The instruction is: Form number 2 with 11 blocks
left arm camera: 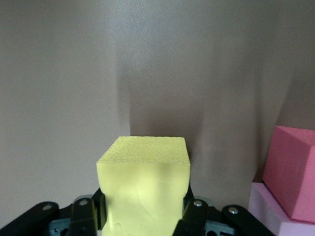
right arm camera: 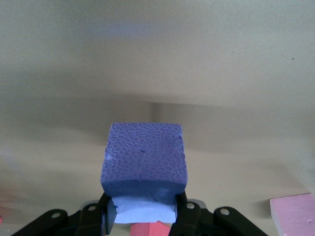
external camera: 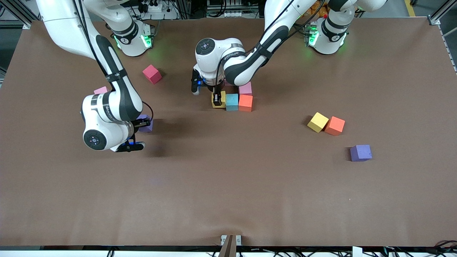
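Note:
My left gripper (external camera: 217,96) is shut on a yellow block (external camera: 219,103), low at the end of a row with a light blue block (external camera: 232,101) and an orange block (external camera: 245,102). A pink block (external camera: 245,88) sits just farther from the front camera than the orange one. In the left wrist view the yellow block (left arm camera: 145,182) fills the jaws of the left gripper (left arm camera: 142,214), with pink blocks (left arm camera: 290,172) beside it. My right gripper (external camera: 142,125) is shut on a purple block (external camera: 147,123) above the table. It also shows in the right wrist view (right arm camera: 145,160), in the right gripper (right arm camera: 142,214).
Loose blocks lie around: a red one (external camera: 152,74) and a pink one (external camera: 101,90) toward the right arm's end; a yellow one (external camera: 317,122), an orange one (external camera: 335,125) and a second purple one (external camera: 360,152) toward the left arm's end.

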You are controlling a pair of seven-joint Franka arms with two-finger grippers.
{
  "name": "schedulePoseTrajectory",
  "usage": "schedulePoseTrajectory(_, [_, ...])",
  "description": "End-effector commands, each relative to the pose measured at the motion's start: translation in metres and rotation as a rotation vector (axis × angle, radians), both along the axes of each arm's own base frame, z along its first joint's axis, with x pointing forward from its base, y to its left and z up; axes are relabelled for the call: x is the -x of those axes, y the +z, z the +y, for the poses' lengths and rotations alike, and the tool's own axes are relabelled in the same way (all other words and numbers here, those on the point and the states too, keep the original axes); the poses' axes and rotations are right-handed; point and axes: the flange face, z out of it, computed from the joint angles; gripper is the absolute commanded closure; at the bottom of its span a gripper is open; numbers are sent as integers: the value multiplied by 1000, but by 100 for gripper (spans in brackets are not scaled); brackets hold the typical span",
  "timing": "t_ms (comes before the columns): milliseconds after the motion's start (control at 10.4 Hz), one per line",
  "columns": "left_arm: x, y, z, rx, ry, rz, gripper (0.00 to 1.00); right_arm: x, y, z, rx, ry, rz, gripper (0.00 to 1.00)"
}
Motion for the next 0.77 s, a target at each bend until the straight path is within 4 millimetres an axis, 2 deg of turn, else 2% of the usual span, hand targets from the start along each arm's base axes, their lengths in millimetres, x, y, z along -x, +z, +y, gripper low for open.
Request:
schedulePoseTrajectory(0, [-3, -3, -8, 14, -32, -25, 59, -3, -1, 4, -2, -24, 16, 100])
schedulePoseTrajectory(193, [-8, -10, -5, 5, -33, -38, 60, -3, -4, 3, -1, -25, 20, 100])
schedulePoseTrajectory(675, [-7, -11, -6, 7, -49, -40, 59, -3, -3, 4, 0, -22, 20, 100])
